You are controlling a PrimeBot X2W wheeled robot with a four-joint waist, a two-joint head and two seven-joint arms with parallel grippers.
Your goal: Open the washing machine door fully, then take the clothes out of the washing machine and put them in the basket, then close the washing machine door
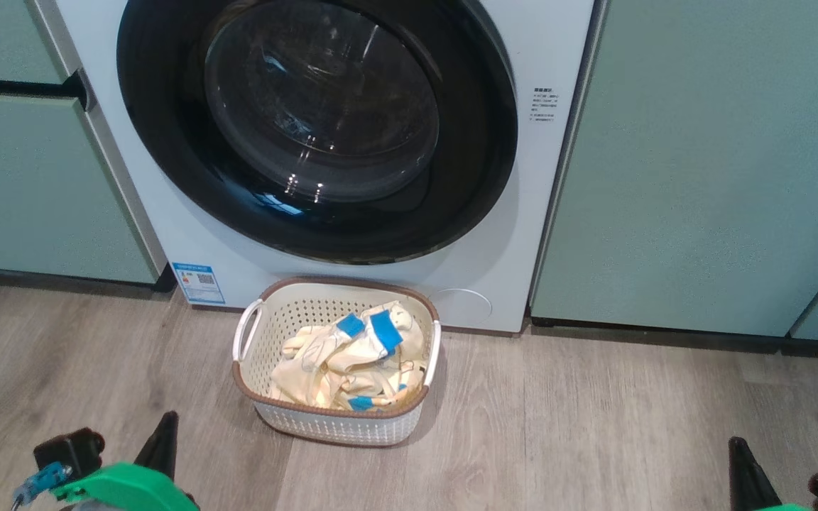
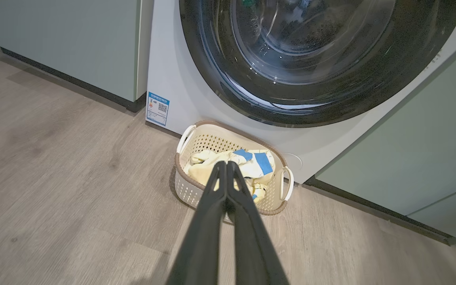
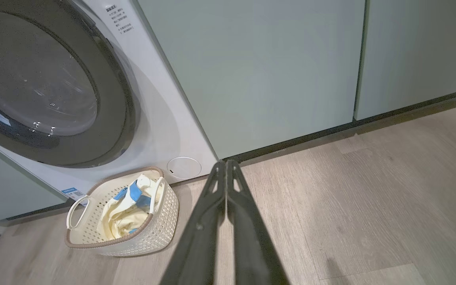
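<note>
- Door (image 1: 317, 128): shut against washer (image 1: 494, 234).
- Basket (image 1: 338, 426): on floor (image 1: 593, 426) at washer's front bottom edge, below door.
- Clothes (image 1: 348, 362): piled inside basket.
- Left gripper (image 2: 226, 166), right gripper (image 3: 225, 164): fingers pressed together, holding nothing.

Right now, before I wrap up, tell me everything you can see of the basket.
The basket is a small cream plastic tub with rounded corners, perforated walls, a brown rim and white handles at its two short ends. It stands upright on the wooden floor, close in front of the washing machine; whether it touches the machine cannot be told. Piled inside it are the clothes, crumpled cream fabric with blue patches.
</note>
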